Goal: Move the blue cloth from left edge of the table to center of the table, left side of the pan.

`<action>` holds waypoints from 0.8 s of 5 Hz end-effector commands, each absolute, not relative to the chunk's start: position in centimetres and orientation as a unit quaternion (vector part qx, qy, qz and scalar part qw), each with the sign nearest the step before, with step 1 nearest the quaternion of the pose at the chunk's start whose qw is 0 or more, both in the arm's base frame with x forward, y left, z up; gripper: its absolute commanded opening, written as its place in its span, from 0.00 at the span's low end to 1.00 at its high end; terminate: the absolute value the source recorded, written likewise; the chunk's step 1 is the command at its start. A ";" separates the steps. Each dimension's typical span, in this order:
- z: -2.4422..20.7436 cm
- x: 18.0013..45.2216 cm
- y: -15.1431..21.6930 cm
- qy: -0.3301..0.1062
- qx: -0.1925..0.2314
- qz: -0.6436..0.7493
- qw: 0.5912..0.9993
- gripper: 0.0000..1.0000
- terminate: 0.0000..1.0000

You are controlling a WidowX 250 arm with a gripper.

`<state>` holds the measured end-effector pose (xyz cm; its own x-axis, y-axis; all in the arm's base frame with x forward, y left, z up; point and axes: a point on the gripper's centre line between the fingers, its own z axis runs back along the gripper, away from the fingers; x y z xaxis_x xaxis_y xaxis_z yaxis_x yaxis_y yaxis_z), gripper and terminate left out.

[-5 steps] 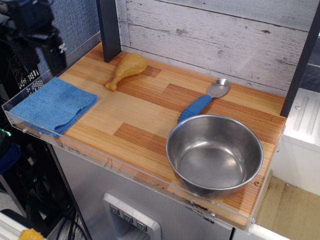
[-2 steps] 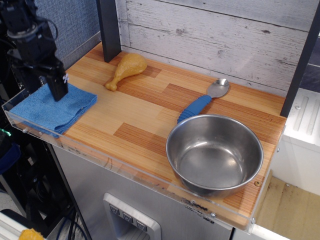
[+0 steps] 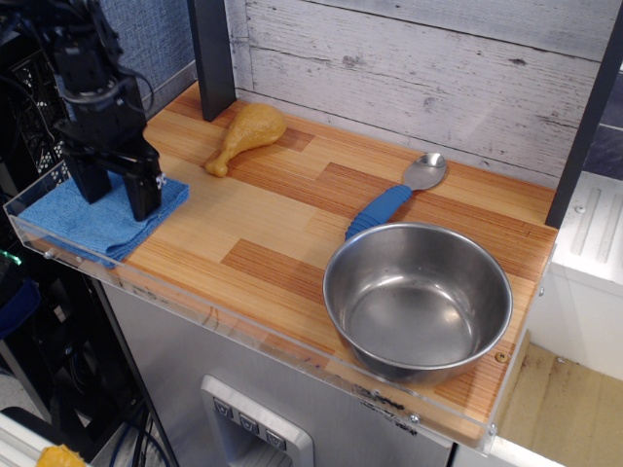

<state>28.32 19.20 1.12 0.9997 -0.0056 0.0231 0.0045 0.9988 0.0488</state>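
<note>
The blue cloth (image 3: 73, 222) lies folded flat at the left edge of the table (image 3: 282, 229). My gripper (image 3: 119, 202) is open and stands upright over the cloth's middle, one finger (image 3: 147, 192) near its right edge and the other toward its left. The fingertips are at or just above the cloth; I cannot tell if they touch it. The black gripper body hides the cloth's far part. The steel pan (image 3: 419, 302) sits upright and empty at the front right of the table, well away from the cloth.
A yellow toy drumstick (image 3: 245, 134) lies at the back left. A spoon with a blue handle (image 3: 394, 197) lies just behind the pan. A dark post (image 3: 212, 56) stands at the back left corner. A clear acrylic rim (image 3: 234, 326) runs along the front edge.
My gripper has come down and to the right from above the table's left corner and now stands low over the blue cloth. The cloth and other things have not moved.
</note>
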 end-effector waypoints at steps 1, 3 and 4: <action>-1.4 28.1 17.4 0.033 0.056 -0.032 0.997 1.00 0.00; 1.1 28.1 13.6 0.017 0.027 -0.039 0.999 1.00 0.00; 2.4 27.7 10.2 0.003 -0.008 -0.036 0.999 1.00 0.00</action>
